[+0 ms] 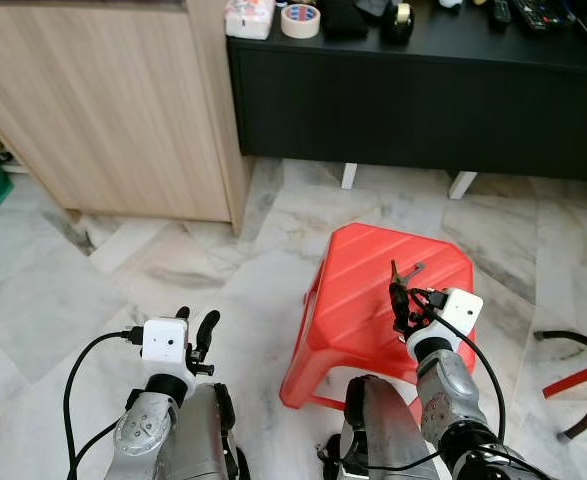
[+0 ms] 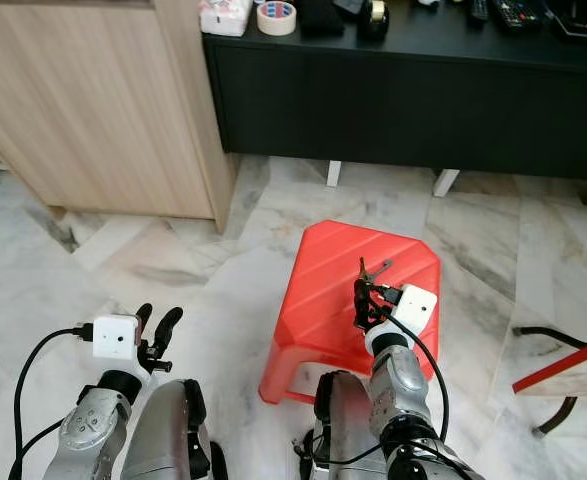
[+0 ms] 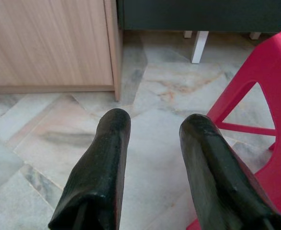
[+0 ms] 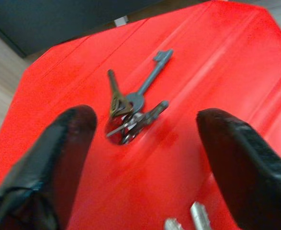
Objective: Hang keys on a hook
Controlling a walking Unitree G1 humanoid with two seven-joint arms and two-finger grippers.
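The keys (image 4: 133, 108) lie near the red stool's (image 1: 358, 300) middle, just ahead between the right gripper's (image 4: 147, 158) spread fingers, longest key seemingly pointing away; the left gripper (image 3: 152, 158), also spread, hangs farther off.

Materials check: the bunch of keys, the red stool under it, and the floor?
Bunch of grey keys: looks like dull metal, dark grey with faint glints, thin shafts on a ring.
Red stool: apparently moulded plastic, glossy, with ribbed top and uniform colour.
Pale veined floor: likely polished marble or marble-look tile, with irregular veining, joints and soft reflections.
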